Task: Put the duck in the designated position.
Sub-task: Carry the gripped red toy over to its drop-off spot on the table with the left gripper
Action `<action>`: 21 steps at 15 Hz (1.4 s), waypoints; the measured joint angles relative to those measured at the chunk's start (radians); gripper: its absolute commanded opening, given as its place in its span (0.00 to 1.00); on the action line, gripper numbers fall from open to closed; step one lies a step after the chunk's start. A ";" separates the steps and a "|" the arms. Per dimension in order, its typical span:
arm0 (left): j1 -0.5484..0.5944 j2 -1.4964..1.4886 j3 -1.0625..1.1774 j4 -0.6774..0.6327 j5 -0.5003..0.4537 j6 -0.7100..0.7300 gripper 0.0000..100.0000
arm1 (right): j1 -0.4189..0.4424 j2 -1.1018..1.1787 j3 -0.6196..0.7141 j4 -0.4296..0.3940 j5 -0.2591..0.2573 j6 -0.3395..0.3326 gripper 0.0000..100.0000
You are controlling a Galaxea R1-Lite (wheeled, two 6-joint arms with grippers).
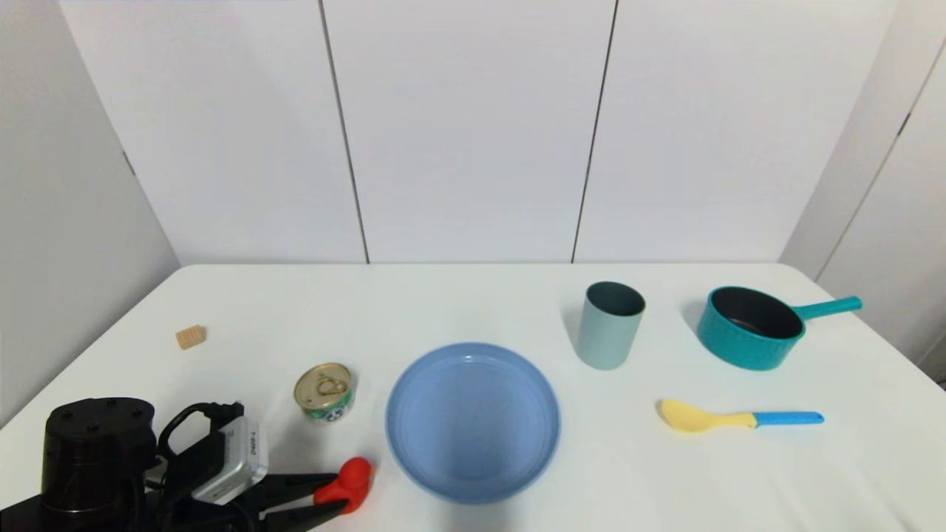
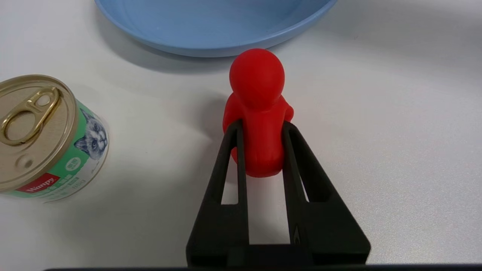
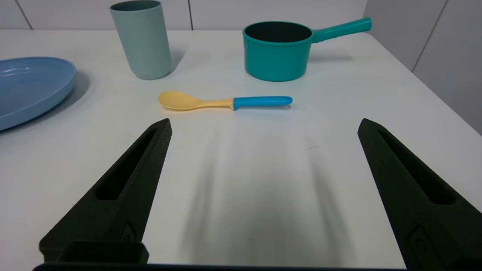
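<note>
Left gripper [image 2: 260, 126] jaws clamp the one duck [image 2: 258, 109] beside one plate [image 1: 414, 443]; right gripper [image 3: 263, 126] jaws gape.

Left arm [image 1: 96, 451]: matte black housing, with a round, drum-shaped joint cap carrying small recessed screws on its top face. Black cable [image 1: 194, 415] loops from the joint to a silver-grey box-shaped camera module [image 1: 233, 459] bearing a small printed code label. Left gripper [image 2: 261, 128]: two long black plastic fingers, wedge-shaped, each with an elongated slot cut through. Right gripper [image 3: 263, 130]: identical black tapered fingers, slotted, with a small embossed mark near each base.
</note>
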 measured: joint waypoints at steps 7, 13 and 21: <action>0.000 0.000 0.000 0.001 -0.001 0.001 0.00 | 0.000 0.000 0.000 0.000 0.000 0.000 1.00; 0.000 0.000 0.000 0.006 -0.001 0.002 0.00 | 0.000 0.000 0.000 0.000 0.000 -0.001 1.00; 0.001 -0.001 0.000 0.015 -0.001 0.001 1.00 | 0.000 0.000 0.000 0.000 0.000 0.000 1.00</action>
